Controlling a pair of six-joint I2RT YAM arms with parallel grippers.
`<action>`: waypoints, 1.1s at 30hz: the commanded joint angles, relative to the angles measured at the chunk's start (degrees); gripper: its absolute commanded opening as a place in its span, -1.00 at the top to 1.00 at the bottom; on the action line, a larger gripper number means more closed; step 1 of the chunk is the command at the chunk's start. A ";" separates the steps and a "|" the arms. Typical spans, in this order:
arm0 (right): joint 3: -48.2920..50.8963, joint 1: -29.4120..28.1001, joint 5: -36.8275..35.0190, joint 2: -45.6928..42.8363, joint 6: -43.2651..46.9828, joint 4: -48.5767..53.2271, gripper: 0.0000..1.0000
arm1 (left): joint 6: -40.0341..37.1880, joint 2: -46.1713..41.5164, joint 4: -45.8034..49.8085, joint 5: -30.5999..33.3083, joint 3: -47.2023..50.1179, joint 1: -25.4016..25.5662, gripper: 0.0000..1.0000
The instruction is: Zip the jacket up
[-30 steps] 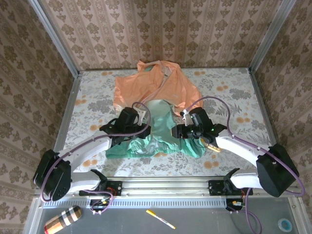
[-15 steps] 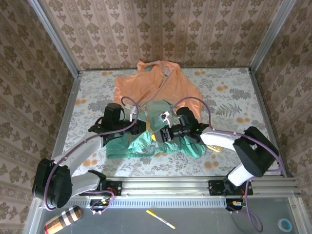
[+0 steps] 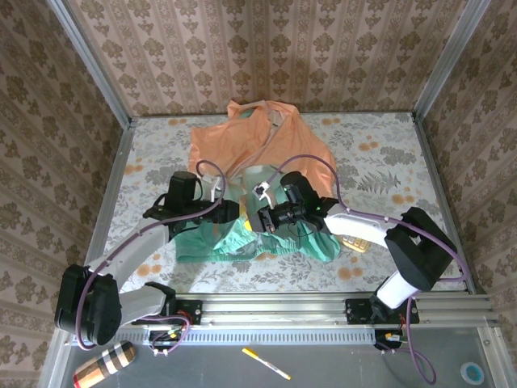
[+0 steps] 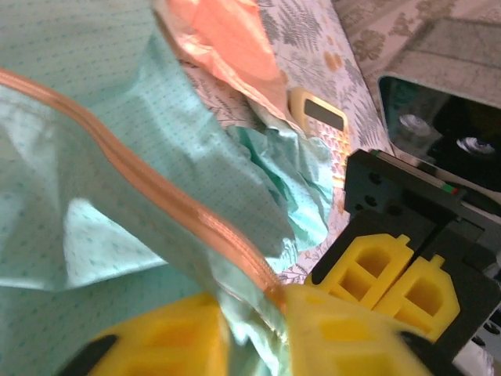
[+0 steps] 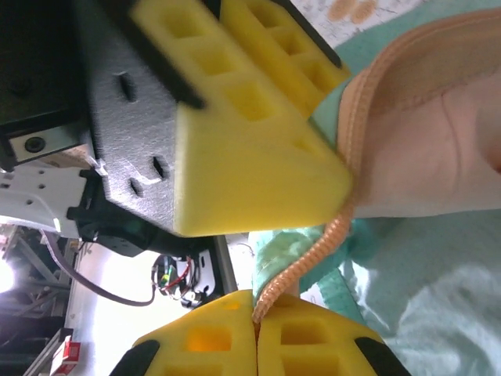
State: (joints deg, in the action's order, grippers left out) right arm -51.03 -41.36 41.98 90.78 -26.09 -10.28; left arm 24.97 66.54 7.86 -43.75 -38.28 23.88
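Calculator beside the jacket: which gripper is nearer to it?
Right. The right gripper, shut on the jacket, sits left of the calculator; the left gripper is farther left.

Thin peach-to-teal windbreaker jacket [image 3: 266, 153] lies mid-way across the floral-print table [image 3: 388, 153], collar toward the far wall, hem toward the arm bases; left gripper [image 3: 234, 212] and right gripper [image 3: 257, 218] sit side by side on the hem; small beige calculator [image 3: 353, 242] just right of the hem.

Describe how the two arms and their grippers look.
The left arm and the right arm have white links, black joint housings and looping purple cables. The left gripper and the right gripper have blocky yellow fingers with hollow cells on black mounts.
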 commanded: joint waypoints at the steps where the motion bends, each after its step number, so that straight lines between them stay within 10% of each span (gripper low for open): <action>1: -3.55 -0.64 -5.74 -2.92 -0.56 9.88 1.00 | -1.05 -2.56 2.78 3.74 -1.27 -0.50 0.25; 10: -4.69 -0.68 -18.66 -4.06 -16.63 15.56 1.00 | -1.92 -14.25 11.36 19.23 -0.01 1.94 0.13; 19: -6.72 -0.66 -22.69 -1.53 -23.22 21.16 1.00 | 4.21 -19.75 11.42 34.67 4.35 19.89 0.15; 33: -7.99 -0.70 -23.92 0.53 -23.83 23.76 1.00 | 12.95 -11.47 -7.05 33.50 11.41 28.42 0.12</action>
State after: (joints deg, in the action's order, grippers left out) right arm -57.43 -41.80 19.62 90.52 -48.62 11.51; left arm 34.46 54.13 7.16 -9.61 -28.34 51.79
